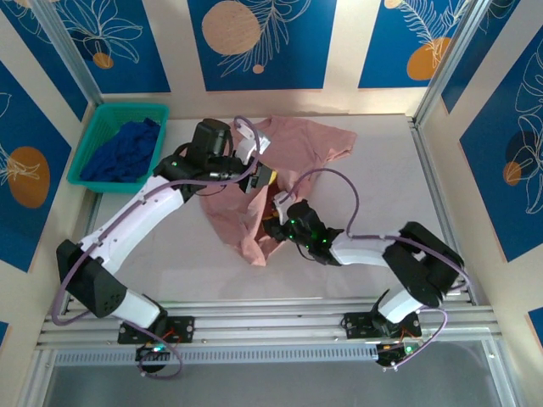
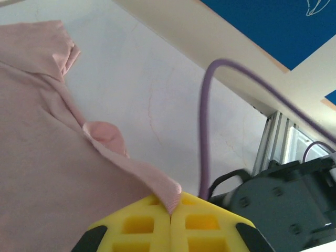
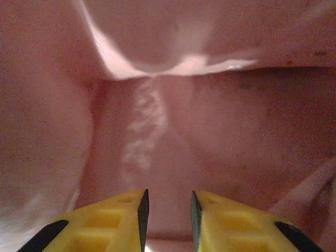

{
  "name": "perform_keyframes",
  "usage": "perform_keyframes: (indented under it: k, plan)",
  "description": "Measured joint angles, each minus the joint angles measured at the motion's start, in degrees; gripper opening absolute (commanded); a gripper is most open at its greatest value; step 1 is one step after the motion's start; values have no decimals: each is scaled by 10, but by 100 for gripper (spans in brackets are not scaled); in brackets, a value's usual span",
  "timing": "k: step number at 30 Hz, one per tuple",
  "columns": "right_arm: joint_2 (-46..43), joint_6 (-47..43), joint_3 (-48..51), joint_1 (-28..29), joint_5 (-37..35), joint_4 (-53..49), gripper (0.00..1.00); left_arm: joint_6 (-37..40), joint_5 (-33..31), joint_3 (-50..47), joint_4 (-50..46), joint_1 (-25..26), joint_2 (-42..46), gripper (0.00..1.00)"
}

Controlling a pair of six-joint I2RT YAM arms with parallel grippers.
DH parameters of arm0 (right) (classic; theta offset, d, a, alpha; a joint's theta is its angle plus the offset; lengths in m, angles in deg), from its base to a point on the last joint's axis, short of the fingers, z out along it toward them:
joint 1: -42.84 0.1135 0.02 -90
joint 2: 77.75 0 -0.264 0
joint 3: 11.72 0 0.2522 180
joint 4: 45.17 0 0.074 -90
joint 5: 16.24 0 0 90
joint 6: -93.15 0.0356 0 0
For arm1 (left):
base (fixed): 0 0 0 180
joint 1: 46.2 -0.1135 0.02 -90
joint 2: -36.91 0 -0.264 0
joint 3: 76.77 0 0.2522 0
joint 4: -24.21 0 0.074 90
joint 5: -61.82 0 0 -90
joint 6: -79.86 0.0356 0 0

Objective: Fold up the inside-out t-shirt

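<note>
The dusty-pink inside-out t-shirt (image 1: 305, 140) lies bunched in the middle of the table, its upper part spread toward the back and a lower fold hanging toward the front. My left gripper (image 1: 265, 176) hovers over its centre, and in the left wrist view the left gripper (image 2: 172, 212) is shut on a ribbed edge of the t-shirt (image 2: 42, 157), lifting it. My right gripper (image 1: 276, 222) is pushed into the shirt's lower fold. In the right wrist view its jaws (image 3: 167, 210) stand apart, with pink cloth (image 3: 236, 121) all around and nothing pinched between them.
A green basket (image 1: 97, 140) at the back left holds a dark blue garment (image 1: 123, 151). Aluminium frame rails (image 1: 433, 178) border the table on the right. A purple cable (image 2: 203, 131) arcs beside the left gripper, close to the right arm's dark body (image 2: 283, 205).
</note>
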Motion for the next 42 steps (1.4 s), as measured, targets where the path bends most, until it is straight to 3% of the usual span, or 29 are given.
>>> perform_keyframes:
  k: [12,35,42]
  plan:
    - [143,-141,-68,15,-100,49,31,-5,6,14,-24,3,0,0]
    - [274,-135,-340,-40,-155,-203,53,-38,59,62,-8,84,1,0]
    - [336,-117,-473,-57,-154,-313,67,-33,62,152,-16,122,-33,0]
